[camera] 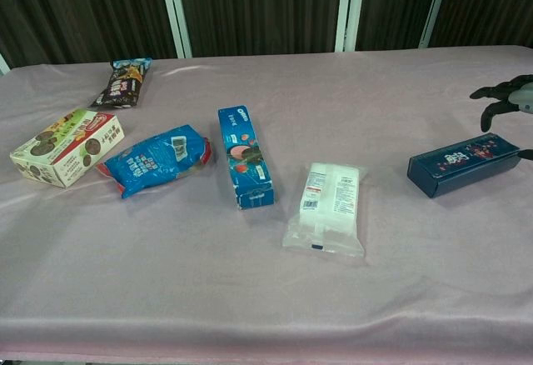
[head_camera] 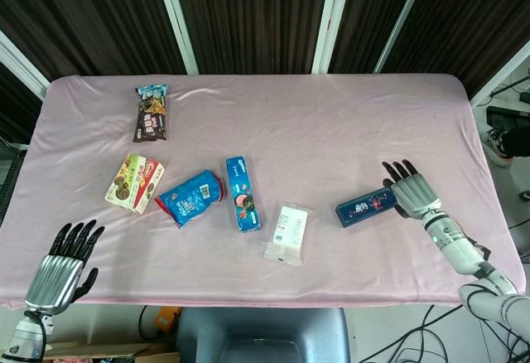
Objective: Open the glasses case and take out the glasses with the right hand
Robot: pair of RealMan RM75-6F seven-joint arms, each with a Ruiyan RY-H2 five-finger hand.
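The glasses case (head_camera: 364,207) is a long dark blue box with a printed lid, lying closed on the pink cloth at the right. In the chest view the glasses case (camera: 463,164) lies slantwise near the right edge. My right hand (head_camera: 411,189) is at the case's right end with its fingers spread and nothing held; I cannot tell whether it touches the case. The chest view shows only part of the right hand, above and behind the case. My left hand (head_camera: 65,263) hovers at the front left edge of the table, fingers apart and empty. No glasses are visible.
Snack packs lie across the left and middle: a blue Oreo box (head_camera: 243,193), a blue bag (head_camera: 190,197), a biscuit box (head_camera: 135,183), a dark packet (head_camera: 151,114) and a clear white pack (head_camera: 289,233) nearest the case. The table's right edge (head_camera: 489,205) is close to my right hand.
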